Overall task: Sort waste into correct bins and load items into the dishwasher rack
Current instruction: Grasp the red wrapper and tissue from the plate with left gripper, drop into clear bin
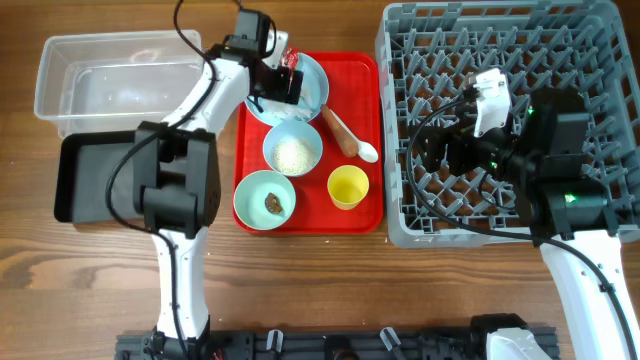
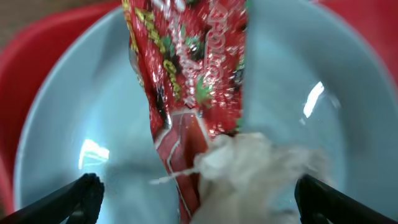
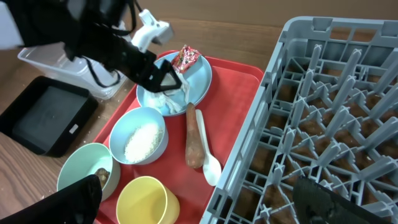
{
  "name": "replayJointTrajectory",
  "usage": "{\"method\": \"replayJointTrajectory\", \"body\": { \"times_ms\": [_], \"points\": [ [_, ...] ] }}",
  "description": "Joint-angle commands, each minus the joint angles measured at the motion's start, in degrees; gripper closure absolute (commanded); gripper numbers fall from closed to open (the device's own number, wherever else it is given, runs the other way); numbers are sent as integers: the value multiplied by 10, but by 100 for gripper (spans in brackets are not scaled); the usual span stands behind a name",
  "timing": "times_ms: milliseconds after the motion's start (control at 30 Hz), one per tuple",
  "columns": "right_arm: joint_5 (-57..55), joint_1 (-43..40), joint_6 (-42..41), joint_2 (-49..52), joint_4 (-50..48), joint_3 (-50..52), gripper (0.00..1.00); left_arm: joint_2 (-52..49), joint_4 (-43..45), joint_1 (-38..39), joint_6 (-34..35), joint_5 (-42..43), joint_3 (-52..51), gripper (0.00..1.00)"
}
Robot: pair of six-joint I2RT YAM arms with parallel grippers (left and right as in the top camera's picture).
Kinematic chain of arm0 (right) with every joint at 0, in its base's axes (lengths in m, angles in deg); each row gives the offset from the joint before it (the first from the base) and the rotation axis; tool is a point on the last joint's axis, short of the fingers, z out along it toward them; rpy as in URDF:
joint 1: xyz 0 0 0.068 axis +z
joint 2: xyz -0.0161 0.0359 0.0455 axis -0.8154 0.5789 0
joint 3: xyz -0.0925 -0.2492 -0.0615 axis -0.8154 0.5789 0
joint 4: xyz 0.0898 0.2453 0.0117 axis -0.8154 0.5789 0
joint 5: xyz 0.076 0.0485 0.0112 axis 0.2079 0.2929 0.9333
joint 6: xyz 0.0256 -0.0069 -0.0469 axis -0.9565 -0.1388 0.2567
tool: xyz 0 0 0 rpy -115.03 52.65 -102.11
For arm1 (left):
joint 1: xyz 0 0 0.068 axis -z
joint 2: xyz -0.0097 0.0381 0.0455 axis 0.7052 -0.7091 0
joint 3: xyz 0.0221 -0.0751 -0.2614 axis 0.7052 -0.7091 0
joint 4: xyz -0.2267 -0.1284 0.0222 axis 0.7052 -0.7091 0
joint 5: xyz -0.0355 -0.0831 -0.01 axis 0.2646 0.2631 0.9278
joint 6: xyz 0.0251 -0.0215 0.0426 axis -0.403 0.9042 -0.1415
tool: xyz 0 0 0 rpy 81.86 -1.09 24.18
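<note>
Left gripper (image 2: 198,184) hangs close over the plate (image 2: 74,124), jaws wide open either side of the wrapper (image 2: 186,74) and tissue (image 2: 255,168) lying on it, gripping nothing; the plate sits at the back of the red tray (image 1: 365,90), along with the rice bowl (image 1: 293,152), lump bowl (image 1: 265,200), cup (image 1: 347,186), sausage stick (image 1: 338,130) and spoon (image 1: 364,149); right gripper (image 3: 198,185), jaws open and empty, is above the rack (image 1: 440,50); tub (image 1: 100,80) and black tray (image 1: 85,170) stand left of the red tray

Wooden table (image 1: 330,290), brown grain. Directly on it: clear plastic tub (image 1: 110,85), far left; black tray (image 1: 95,180) just beside it, nearer the robot; red tray (image 1: 360,90), centre; grey dishwasher rack (image 1: 440,232), right.
</note>
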Motion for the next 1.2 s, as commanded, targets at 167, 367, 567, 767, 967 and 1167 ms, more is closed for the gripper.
{"method": "replayJointTrajectory", "body": {
  "times_ms": [167,367,567,767,967,1167],
  "points": [
    [16,-1,8,3,-2,-10,0,-41,3,3,8,-7,9,82],
    [16,-1,7,3,-3,-10,1,-13,6,6,14,-8,10,96],
    [16,-1,7,3,-7,-10,1,156,1,-4,45,-18,18,96],
    [16,-1,7,3,-15,-10,1,222,-46,-76,129,-173,17,96],
    [16,-1,8,3,-17,-10,1,155,-55,-196,238,-202,15,96],
    [16,-1,8,3,-17,-10,1,105,-49,-222,231,-202,16,0]
  ]
}}
